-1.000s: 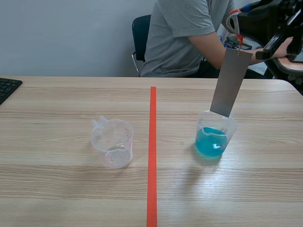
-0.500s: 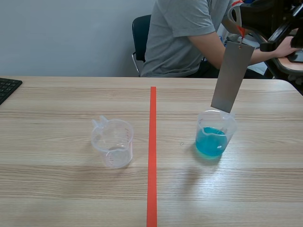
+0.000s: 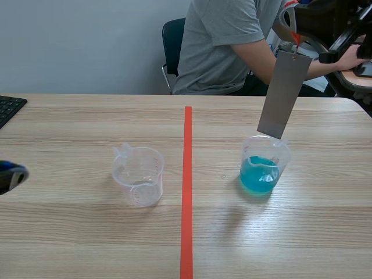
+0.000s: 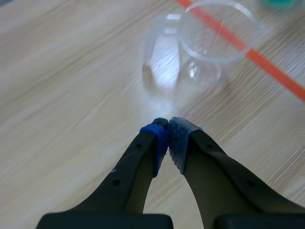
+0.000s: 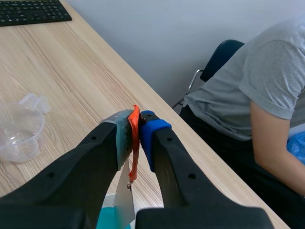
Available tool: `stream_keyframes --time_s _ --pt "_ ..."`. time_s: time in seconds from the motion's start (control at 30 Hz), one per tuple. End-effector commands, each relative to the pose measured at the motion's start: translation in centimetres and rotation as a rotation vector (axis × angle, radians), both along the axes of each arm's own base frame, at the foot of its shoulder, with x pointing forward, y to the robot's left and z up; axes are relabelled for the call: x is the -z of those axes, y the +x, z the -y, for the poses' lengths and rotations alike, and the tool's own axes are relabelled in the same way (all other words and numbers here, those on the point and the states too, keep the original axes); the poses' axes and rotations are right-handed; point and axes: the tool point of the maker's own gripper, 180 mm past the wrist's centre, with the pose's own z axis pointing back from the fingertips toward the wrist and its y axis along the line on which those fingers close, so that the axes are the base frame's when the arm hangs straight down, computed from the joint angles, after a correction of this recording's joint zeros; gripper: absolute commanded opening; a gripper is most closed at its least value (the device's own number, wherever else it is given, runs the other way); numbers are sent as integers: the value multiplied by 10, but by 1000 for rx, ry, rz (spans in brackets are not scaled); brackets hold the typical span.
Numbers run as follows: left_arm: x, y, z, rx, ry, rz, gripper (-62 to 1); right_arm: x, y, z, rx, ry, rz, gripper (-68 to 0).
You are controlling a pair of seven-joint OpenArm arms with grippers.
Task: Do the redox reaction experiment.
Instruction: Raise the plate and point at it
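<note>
plate (image 3: 283,96) hangs over the blue-liquid cup (image 3: 264,168) from an orange strip (image 5: 134,148) pinched in the right gripper (image 5: 136,119); left gripper (image 4: 167,126), pressed together, faces the empty cup (image 4: 209,43).

Matt grey metal strip (image 3: 283,96), clear glossy plastic cup (image 3: 138,174), wood-grain table (image 3: 87,232).

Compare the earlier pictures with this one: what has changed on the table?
The right gripper, shut on the orange tab, lifted the grey plate slightly, over the cup of blue liquid. The left gripper, shut, came into view at the left. That cup and the empty cup stayed put.
</note>
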Motion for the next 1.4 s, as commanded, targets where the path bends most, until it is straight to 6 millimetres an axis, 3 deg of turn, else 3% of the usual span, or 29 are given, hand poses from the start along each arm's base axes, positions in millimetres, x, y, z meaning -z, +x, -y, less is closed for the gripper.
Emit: stream_keyframes --time_s 0.0,0.3,0.67,0.93,1.37 --pt "-12 12 18 25 -52 43 -573 -14 -1 2 -7 3 40 -660" --pt "-26 45 102 177 -117 108 -573 -14 -1 2 -7 3 40 -660" --pt "-18 69 205 261 -151 140 -573 -14 -1 2 -7 4 40 -660" --pt "-5 95 248 255 -167 131 -573 -14 -1 2 -9 7 40 -660" --pt "-2 113 299 263 -193 116 -573 -14 -1 2 -9 7 40 -660"
